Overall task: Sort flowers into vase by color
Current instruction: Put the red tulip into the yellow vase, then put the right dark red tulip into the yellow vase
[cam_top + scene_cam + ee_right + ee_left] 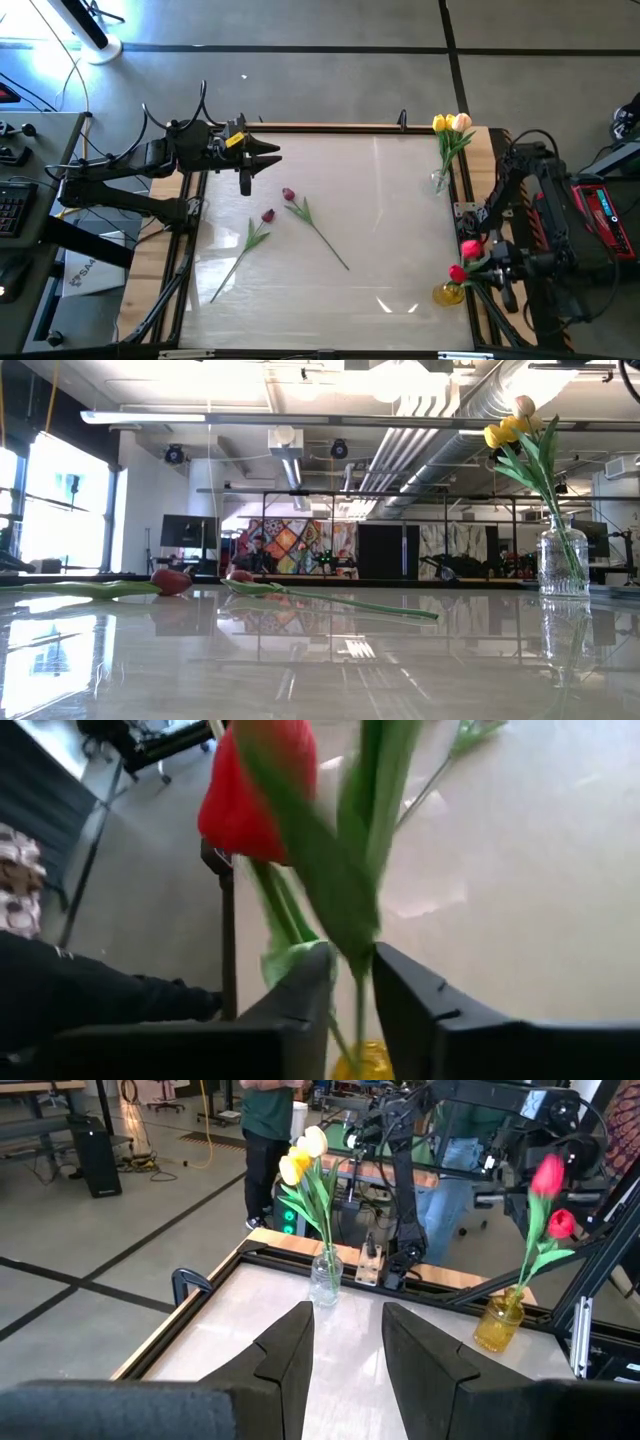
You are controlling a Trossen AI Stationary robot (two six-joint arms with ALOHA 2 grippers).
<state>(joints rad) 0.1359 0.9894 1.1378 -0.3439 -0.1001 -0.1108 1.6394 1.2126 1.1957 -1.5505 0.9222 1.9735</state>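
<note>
At table's (400, 210) near right corner, right pincer (497, 272) sits over amber vase (449, 293), fingers parted around green stem of red tulip (457, 272) (second pink-red head (470, 248) just beside). Yellow and peach tulips (451, 123) stand in clear vase (440, 181) at far right edge. Two dark red tulips (268, 215) lie flat mid-table, well apart from both pincers. Left pincer (247, 185) hovers at far left, open, empty.
</note>
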